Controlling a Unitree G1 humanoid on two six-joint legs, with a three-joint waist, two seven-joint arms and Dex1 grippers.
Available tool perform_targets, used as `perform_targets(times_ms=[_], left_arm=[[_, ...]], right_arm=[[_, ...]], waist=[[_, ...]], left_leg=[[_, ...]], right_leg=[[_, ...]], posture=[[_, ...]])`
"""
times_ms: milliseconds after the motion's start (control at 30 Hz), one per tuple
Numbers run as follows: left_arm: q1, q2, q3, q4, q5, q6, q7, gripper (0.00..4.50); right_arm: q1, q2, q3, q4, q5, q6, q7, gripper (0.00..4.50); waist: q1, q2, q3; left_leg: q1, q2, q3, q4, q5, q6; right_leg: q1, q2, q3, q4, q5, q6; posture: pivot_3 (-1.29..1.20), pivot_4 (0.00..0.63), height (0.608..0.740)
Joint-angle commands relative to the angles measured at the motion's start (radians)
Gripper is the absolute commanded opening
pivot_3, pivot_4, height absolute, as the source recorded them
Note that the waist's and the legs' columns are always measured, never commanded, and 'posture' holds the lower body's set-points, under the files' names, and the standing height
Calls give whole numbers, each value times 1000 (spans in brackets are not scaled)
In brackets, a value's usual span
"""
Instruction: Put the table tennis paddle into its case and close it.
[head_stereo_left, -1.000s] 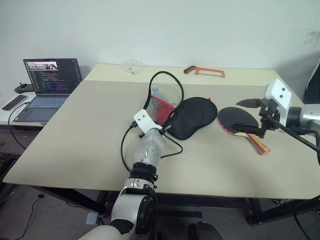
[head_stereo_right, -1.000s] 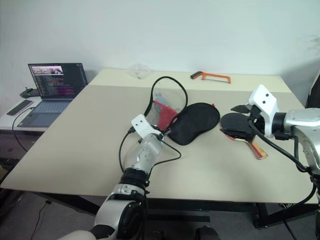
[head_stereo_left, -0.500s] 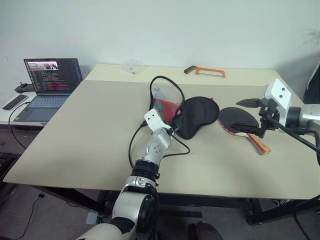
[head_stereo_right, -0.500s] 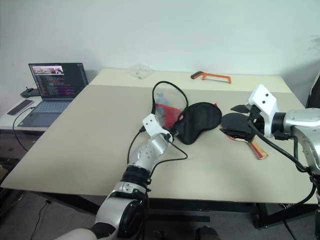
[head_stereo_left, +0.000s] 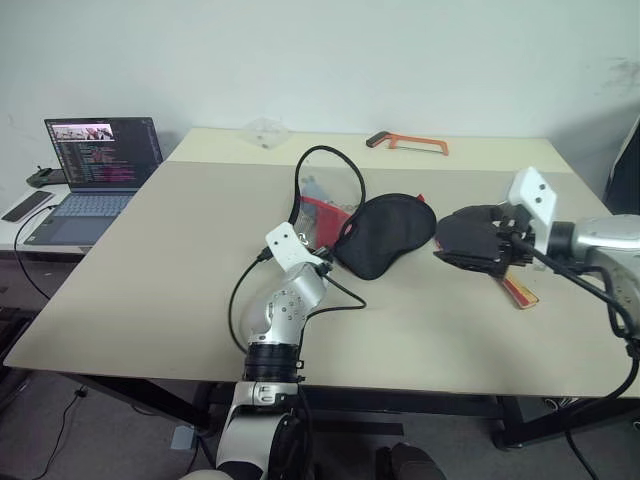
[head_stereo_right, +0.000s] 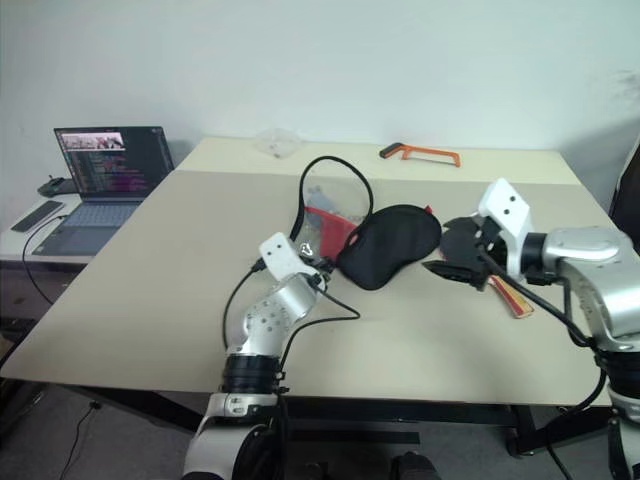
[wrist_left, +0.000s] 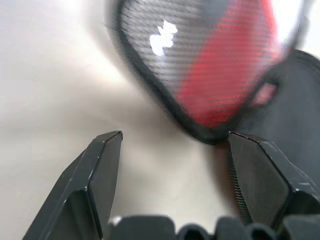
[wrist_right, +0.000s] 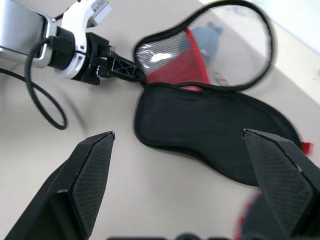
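Observation:
The case (head_stereo_left: 388, 232) lies unzipped at mid-table, its mesh flap (head_stereo_left: 325, 208) with the red panel raised toward the far side. My left gripper (head_stereo_left: 324, 260) stands open just short of the case's narrow end, holding nothing; the left wrist view shows its fingers (wrist_left: 102, 165) apart with the flap (wrist_left: 200, 65) beyond them. The table tennis paddle lies right of the case, and its striped handle (head_stereo_left: 520, 291) points toward the near edge. My right gripper (head_stereo_left: 466, 242) hovers open over the black blade and hides much of it. Through the right gripper (wrist_right: 177, 135) I see the case (wrist_right: 210, 130).
An orange hacksaw (head_stereo_left: 408, 143) and a small clear plastic bag (head_stereo_left: 265, 130) lie at the far edge. On a side table at the left stand an open laptop (head_stereo_left: 100, 165) and a phone (head_stereo_left: 25, 205). A black cable (head_stereo_left: 340, 295) from my left wrist trails on the table.
My left gripper has opened, let go of the case's narrow end and drawn back a little. My right gripper has shifted left, over the paddle's blade.

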Motion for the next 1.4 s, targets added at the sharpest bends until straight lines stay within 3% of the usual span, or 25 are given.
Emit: perform_targets(times_ms=[33, 133, 233, 433, 533, 733, 833, 1000, 1400], left_arm=[[22, 35, 25, -88, 41, 32, -5, 3663], [39, 125, 27, -161, 31, 42, -146, 3663], [43, 296, -10, -178, 37, 60, -375, 3663], [61, 624, -134, -205, -39, 205, -915, 3663], [91, 752, -169, -246, -65, 194, -1170, 3663], [106, 934, -172, -230, -29, 124, -1472, 3663], [126, 1045, -161, -216, 9, 54, -1622, 3663], [117, 1077, -136, -175, 52, 27, -1640, 3663], [159, 1025, -104, -260, 59, 57, -1588, 3663]], right_arm=[[-41, 28, -11, -8, 21, 34, -37, 4500], [-81, 121, 3, 7, 17, 141, -154, 4500], [-142, 275, -31, 85, -18, 310, -377, 4500], [-213, 555, -220, 257, -64, 447, -737, 4500], [-228, 633, -296, 312, -76, 462, -851, 4500], [-267, 746, -425, 378, -32, 486, -952, 4500], [-307, 840, -549, 460, 33, 472, -1014, 4500], [-379, 882, -632, 653, 83, 360, -1050, 4500], [-515, 857, -626, 1057, 111, 102, -1055, 4500]], waist=[[0, 0, 0], [-10, 0, 0], [-19, -1, 0], [-23, 0, 0], [-24, 0, 0], [-34, 0, 0], [-51, 0, 0], [-57, 1, 1], [-64, 0, 1]], left_leg=[[0, 0, 0, 0, 0, 0], [0, 1, 1, 0, 0, 0], [0, 4, 1, 0, 2, -3], [-1, 3, -1, -1, 3, -5], [-2, 3, 0, -2, 3, -4], [-3, 5, 1, -4, -1, 2], [-3, 6, 1, -4, -1, 3], [-2, 7, 2, -4, -1, 3], [-2, 8, 2, -5, -2, 4]], right_leg=[[0, 0, 0, 0, 0, 0], [0, 2, 1, 1, 0, -1], [-2, 5, 1, 1, 4, -6], [-3, 7, 0, 2, 6, -11], [-5, 7, 0, 1, 6, -10], [-7, 6, 1, 1, 5, -12], [-7, 7, 0, 2, 5, -13], [-7, 9, 1, 2, 5, -13], [-7, 9, 2, 1, 5, -13]], posture=[[0, 150, 740], [0, 150, 740], [0, 150, 740], [0, 150, 740], [0, 150, 740], [0, 150, 740], [0, 150, 740], [0, 150, 740], [0, 150, 740]])
